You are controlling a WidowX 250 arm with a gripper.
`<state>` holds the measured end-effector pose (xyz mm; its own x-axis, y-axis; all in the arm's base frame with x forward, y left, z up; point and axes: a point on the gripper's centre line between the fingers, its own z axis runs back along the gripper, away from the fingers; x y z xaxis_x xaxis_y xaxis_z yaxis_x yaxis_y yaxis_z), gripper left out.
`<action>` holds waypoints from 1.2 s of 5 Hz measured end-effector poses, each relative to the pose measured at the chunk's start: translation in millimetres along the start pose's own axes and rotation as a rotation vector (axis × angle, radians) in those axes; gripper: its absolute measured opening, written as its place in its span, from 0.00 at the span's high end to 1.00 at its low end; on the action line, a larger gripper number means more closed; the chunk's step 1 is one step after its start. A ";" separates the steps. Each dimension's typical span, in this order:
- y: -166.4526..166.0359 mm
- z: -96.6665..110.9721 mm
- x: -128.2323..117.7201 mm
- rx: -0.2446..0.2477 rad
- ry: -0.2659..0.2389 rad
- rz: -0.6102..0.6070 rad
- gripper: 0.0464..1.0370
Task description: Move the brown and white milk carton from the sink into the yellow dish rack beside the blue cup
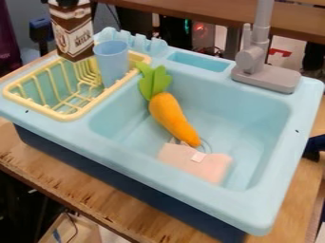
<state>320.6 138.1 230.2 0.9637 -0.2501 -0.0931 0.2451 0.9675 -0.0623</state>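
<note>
Up at the top left, a squared brown-and-white carton (71,32), with a pale diamond-shaped label on its side, is at the back corner of the yellow drying rack (62,116). Against the carton's upper end, at the top edge, lies a small black shape that looks like the tip of the claw (66,3); I cannot tell whether the claw is spread, pressed together or pinching the carton. The carton lies below that black shape, its lower end overlapping the rack's rear wires in the view.

Just to the right of the carton, a smooth, pale blue cup (113,60) with a round mouth stands upright in the rack. The rack is ribbed, with rounded corners, and sits in the left part of the light blue sink (279,199), which looks like molded plastic.

Farther out, inside the basin, a plump orange carrot (170,116) with a soft-looking surface and green lobed leaves lies aslant, its narrow end by a pink cloth (213,170) bearing a small white tag. A blocky gray faucet (257,57) rises at the back of the sink, and beneath everything is a wooden tabletop (70,187) with visible grain and worn patches.
</note>
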 end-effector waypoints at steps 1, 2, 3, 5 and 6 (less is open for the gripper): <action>-2.4 -0.3 5.0 -0.013 -0.029 0.037 0.23; -0.8 -3.9 8.4 -0.014 -0.031 0.049 0.23; 1.0 -9.9 9.3 -0.013 -0.022 0.076 0.23; 3.3 -22.8 15.8 -0.023 -0.023 0.080 0.23; 6.5 -29.8 19.2 -0.027 -0.017 0.084 0.23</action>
<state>337.5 138.5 198.4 0.9824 -0.1676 -0.0820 0.1609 0.9835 -0.0822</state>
